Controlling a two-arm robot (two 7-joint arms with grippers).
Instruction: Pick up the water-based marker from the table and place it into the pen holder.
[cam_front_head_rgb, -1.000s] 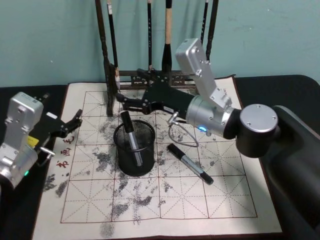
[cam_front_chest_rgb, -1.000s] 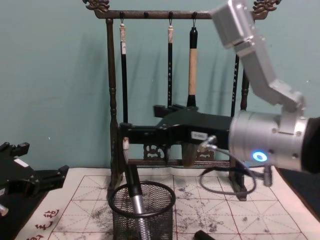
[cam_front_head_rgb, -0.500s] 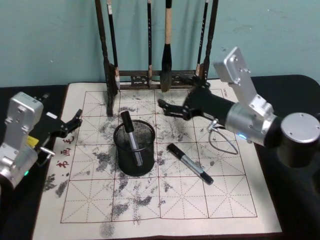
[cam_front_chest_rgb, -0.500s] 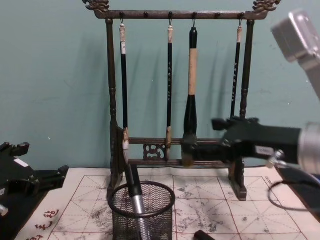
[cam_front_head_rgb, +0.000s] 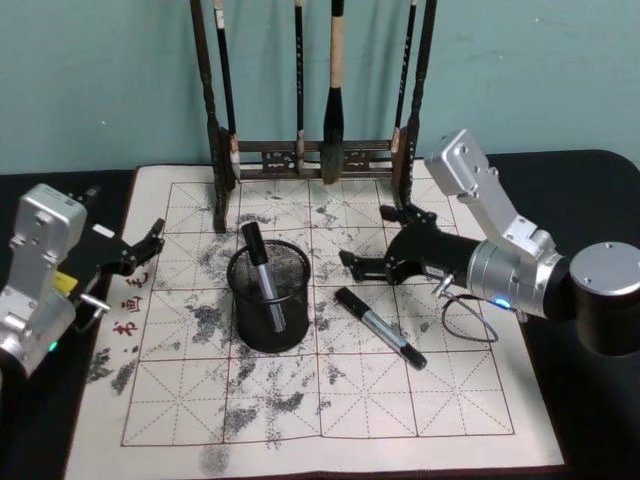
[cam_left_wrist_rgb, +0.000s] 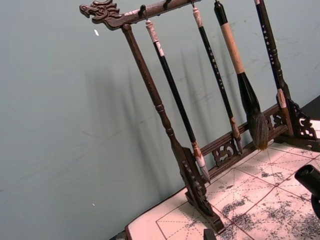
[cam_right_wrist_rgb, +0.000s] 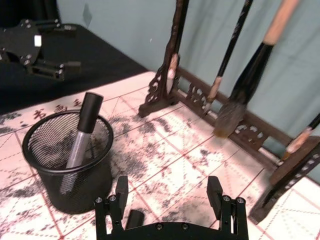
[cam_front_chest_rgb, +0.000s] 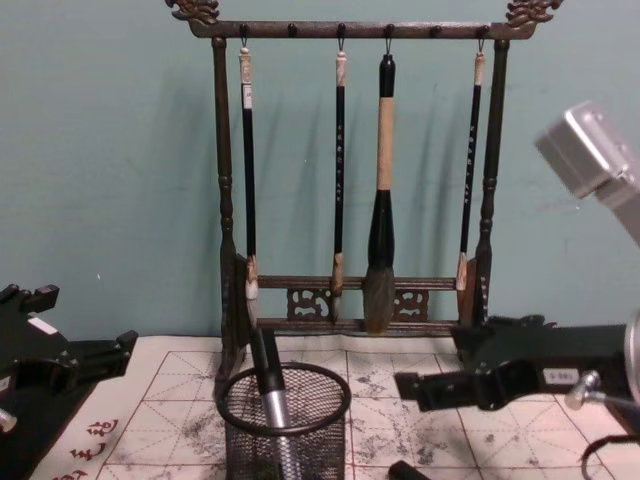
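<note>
The marker (cam_front_head_rgb: 380, 327) waits on the table (cam_front_head_rgb: 440, 400)
The right tool (cam_front_head_rgb: 364, 235) hangs wide open near the marker lying beside the pen holder (cam_front_head_rgb: 268, 305); the left tool (cam_front_head_rgb: 147, 250) sits parked, spread, far left. A skewed pinch could roll the round marker away.

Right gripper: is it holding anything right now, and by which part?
Nothing: the right gripper is open and empty; a marker lies loose on the table near it.

The body of the right gripper (cam_right_wrist_rgb: 168, 186) hides most of the marker (cam_right_wrist_rgb: 133, 219) from you, leaving a dark tip just inside one finger. In your chest view the bottom edge cuts that marker off.
</note>
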